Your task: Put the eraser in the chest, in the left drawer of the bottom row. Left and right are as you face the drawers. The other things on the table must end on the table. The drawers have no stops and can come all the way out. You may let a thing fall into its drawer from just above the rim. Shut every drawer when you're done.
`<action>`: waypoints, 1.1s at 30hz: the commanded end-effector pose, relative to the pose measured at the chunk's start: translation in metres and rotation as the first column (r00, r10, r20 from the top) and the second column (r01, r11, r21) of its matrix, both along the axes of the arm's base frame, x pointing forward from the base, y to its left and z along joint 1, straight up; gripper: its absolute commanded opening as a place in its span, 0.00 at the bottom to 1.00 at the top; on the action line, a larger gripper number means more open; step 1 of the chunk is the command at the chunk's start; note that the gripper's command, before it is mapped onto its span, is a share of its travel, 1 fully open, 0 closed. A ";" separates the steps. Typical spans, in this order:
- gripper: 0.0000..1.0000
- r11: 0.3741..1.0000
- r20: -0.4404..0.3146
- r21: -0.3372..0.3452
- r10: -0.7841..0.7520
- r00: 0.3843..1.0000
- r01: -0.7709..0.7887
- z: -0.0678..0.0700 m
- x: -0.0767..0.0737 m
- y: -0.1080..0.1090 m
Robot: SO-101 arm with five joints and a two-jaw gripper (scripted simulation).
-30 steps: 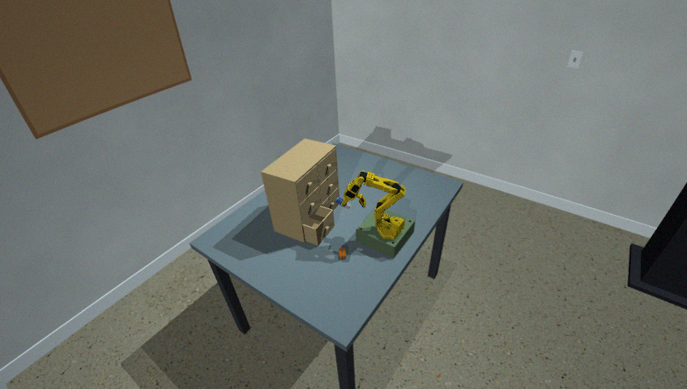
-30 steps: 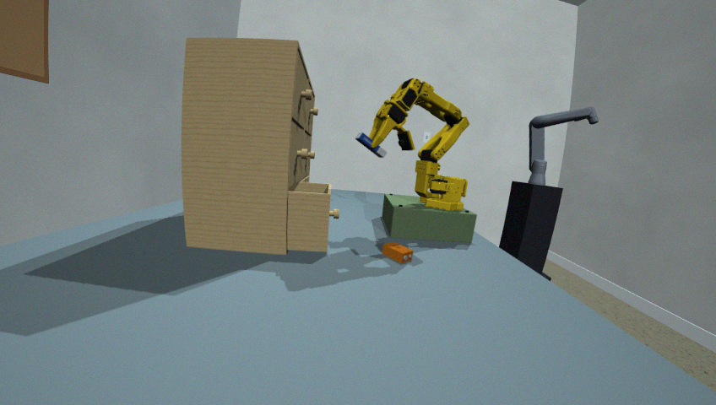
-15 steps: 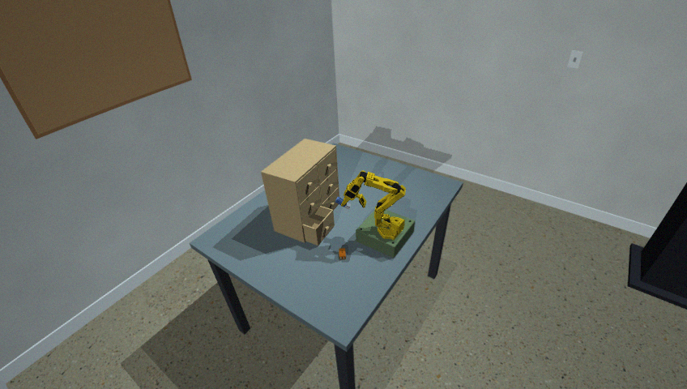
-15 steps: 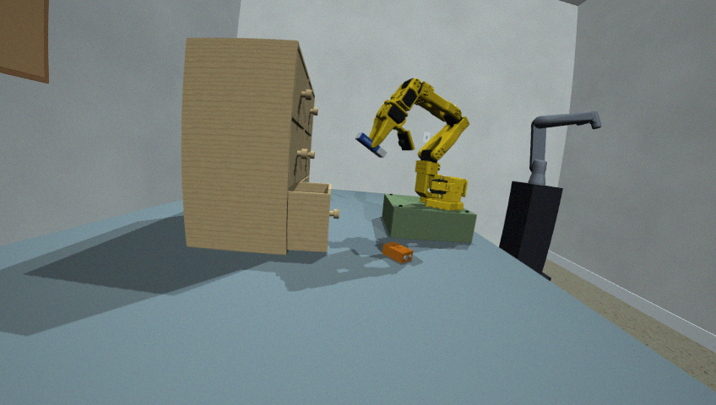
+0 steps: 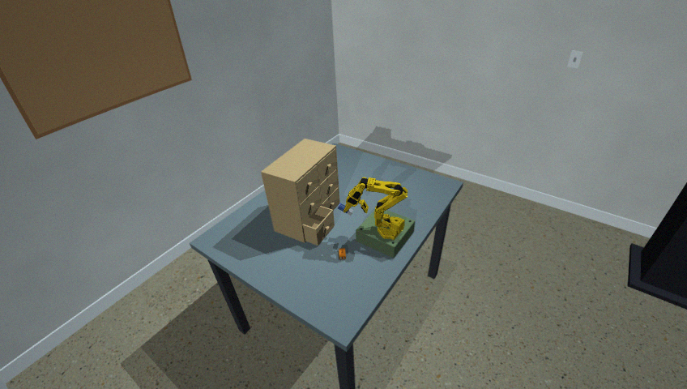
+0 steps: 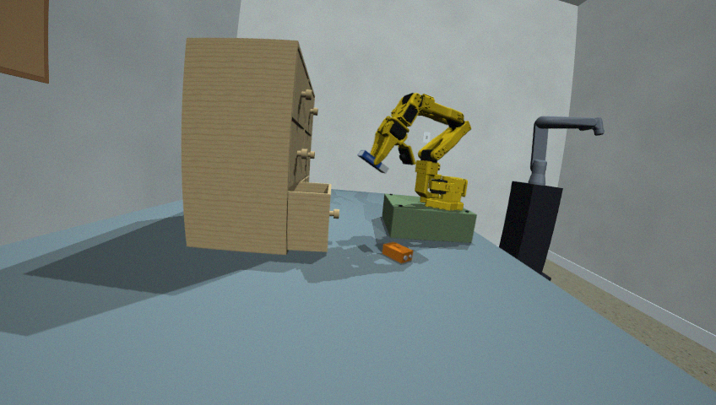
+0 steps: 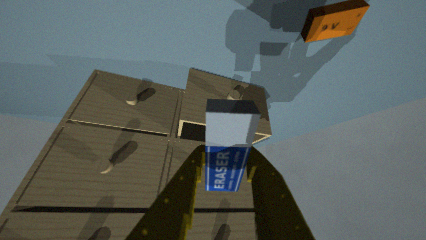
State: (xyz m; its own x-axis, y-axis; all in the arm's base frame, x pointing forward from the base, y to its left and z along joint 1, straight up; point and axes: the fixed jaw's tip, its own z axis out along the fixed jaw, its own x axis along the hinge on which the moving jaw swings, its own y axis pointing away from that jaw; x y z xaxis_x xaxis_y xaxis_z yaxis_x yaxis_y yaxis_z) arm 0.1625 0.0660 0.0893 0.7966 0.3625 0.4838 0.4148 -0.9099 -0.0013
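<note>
"Between the hand's [image 5: 345, 210] [image 6: 376, 162] [image 7: 225, 170] fingers, what's showing?"

"Blue-sleeved eraser [image 5: 343, 207] [image 6: 372, 161] [image 7: 227, 167], white end out, lettering visible, tilted above the bench [image 5: 308, 284] [image 6: 351, 326] [image 7: 150, 30]!"

"And the hand?"

"Nearly closed, gripping it firmly around the sleeve!"

1. the eraser [image 5: 343, 207] [image 6: 371, 160] [image 7: 227, 167] is a small block with pale ends and a blue sleeve lettered in white; held in the pincer [image 5: 351, 209] [image 6: 377, 159] [image 7: 225, 167], it tilts in the air, in front of the chest [image 5: 284, 202] [image 6: 235, 145] [image 7: 167, 162] and apart from it.
2. the chest is pale wood, upright on the tabletop [image 5: 308, 284] [image 6: 351, 326] [image 7: 145, 30].
3. the bottom-left drawer [image 5: 313, 235] [image 6: 307, 220] [image 7: 205, 95], wooden with a round knob, stands partway out of the chest's front.
</note>
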 end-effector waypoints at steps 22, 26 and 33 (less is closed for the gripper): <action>0.00 1.000 0.022 0.001 0.029 0.999 -0.029 -0.009 0.020 0.012; 0.00 1.000 0.022 0.001 0.029 0.999 -0.029 -0.008 0.028 0.016; 0.00 1.000 0.022 0.002 0.030 0.999 -0.030 -0.008 0.041 0.022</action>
State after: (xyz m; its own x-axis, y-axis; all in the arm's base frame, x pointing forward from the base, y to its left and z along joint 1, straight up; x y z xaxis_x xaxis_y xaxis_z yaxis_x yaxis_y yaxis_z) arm 0.1967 0.0830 0.0794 0.7856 0.3740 0.4929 0.4279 -0.9038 0.0039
